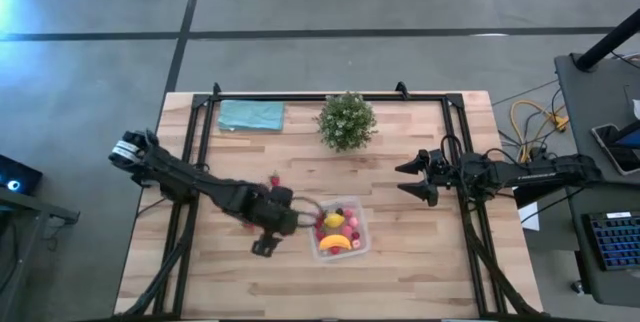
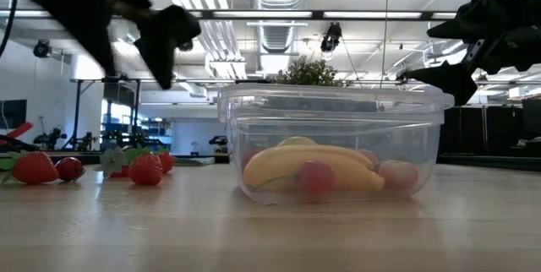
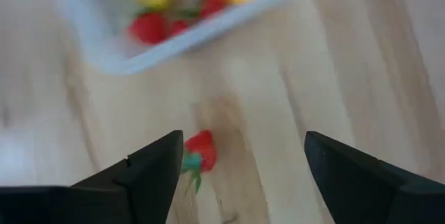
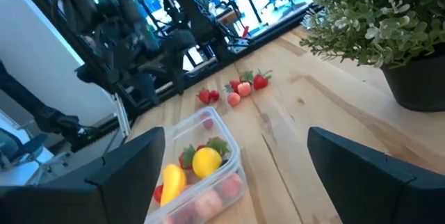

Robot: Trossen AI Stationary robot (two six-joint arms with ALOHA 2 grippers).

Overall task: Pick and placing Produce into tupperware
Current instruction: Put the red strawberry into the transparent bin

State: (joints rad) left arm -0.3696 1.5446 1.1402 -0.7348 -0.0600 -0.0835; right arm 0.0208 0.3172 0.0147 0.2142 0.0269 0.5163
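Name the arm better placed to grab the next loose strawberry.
Left. Its gripper hovers open beside the tupperware, a loose strawberry between its fingers in the wrist view. The right gripper waits farther off near the plant.

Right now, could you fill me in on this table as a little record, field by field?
container: clear tupperware, open, on the wooden table
inside: banana, lemon, red and pink fruits
still outside: strawberries on the table beside it
left gripper: fingers open above a loose strawberry
right gripper: fingers open, waiting off to the side
other: potted plant, teal cloth
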